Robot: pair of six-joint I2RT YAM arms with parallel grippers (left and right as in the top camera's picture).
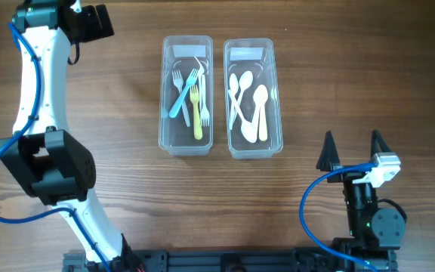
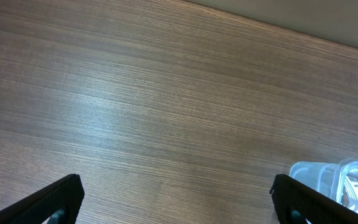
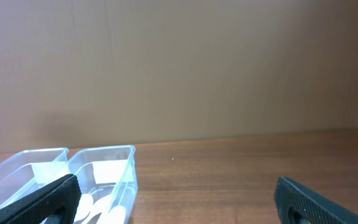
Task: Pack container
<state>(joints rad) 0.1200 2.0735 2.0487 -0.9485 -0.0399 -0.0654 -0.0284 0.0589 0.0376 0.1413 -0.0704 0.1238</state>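
Two clear plastic containers stand side by side at the table's middle. The left container (image 1: 186, 94) holds several forks, blue, yellow and white. The right container (image 1: 253, 97) holds several white and cream spoons. My left gripper (image 2: 178, 196) is open and empty over bare wood at the far left, with a corner of a container (image 2: 337, 180) at its right. My right gripper (image 1: 352, 153) is open and empty near the front right, apart from the containers; both containers show in its view (image 3: 104, 168).
The wooden table (image 1: 338, 68) has bare surface around the containers. The left arm's white links (image 1: 40, 83) and black joint (image 1: 51, 162) stretch along the left side. A brown wall (image 3: 179, 68) stands behind the table.
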